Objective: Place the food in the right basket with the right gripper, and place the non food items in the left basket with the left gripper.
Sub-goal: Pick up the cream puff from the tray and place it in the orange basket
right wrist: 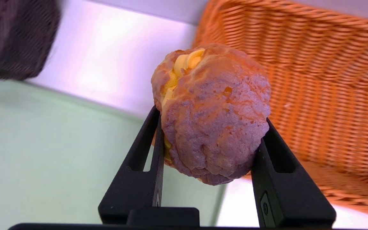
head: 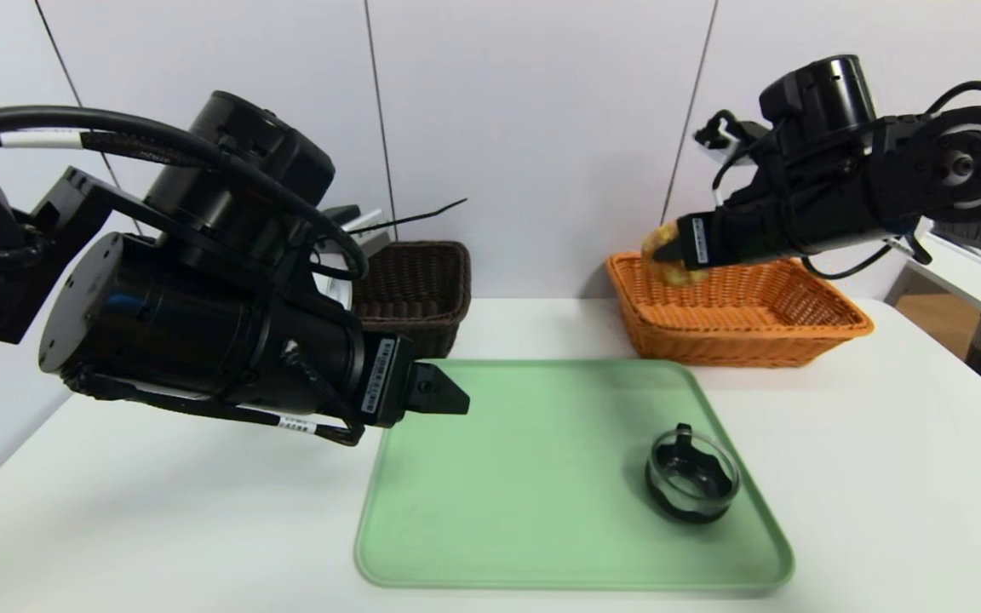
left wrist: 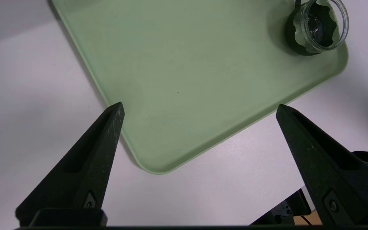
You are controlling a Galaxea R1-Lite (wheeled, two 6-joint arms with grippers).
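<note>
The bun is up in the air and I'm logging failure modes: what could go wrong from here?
The right gripper pinches the bun only at its lower sides, so it might slip. In the head view it hangs at the orange basket's near-left rim; an early release could drop it outside. The glass dish remains on the tray, by its right edge.

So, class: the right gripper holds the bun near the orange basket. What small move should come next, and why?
Probably carry it a little farther over the orange basket before letting go: the right gripper, shut on the bun, hangs at the basket's near left rim, not yet over its middle.
</note>
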